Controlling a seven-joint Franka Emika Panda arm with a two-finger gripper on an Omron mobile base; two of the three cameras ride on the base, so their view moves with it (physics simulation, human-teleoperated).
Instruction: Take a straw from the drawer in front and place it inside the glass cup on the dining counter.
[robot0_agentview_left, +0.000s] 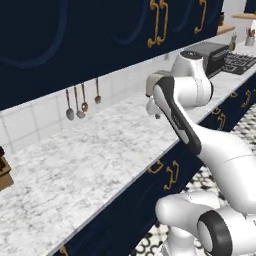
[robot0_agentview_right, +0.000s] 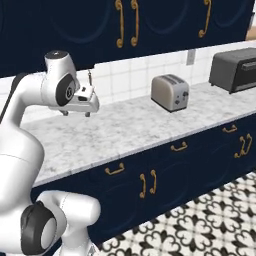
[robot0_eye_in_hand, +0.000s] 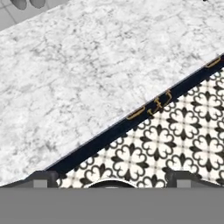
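Left to right: your jaws (robot0_agentview_right: 76, 114), spread wide and empty, hang at left above the marble desk (robot0_agentview_right: 150, 125); the closed drawer (robot0_agentview_right: 116, 170) lies below and right of them, long axis along the desk edge. Straw presumably inside, unseen.

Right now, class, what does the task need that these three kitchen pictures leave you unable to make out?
- Drawer contents: front shut in the right base view, so any straw is hidden.
- Gripper: fingers too small there; its fingertips show, spread apart, near the hand view's bottom edge.
- Toaster oven: cropped at the right edge.
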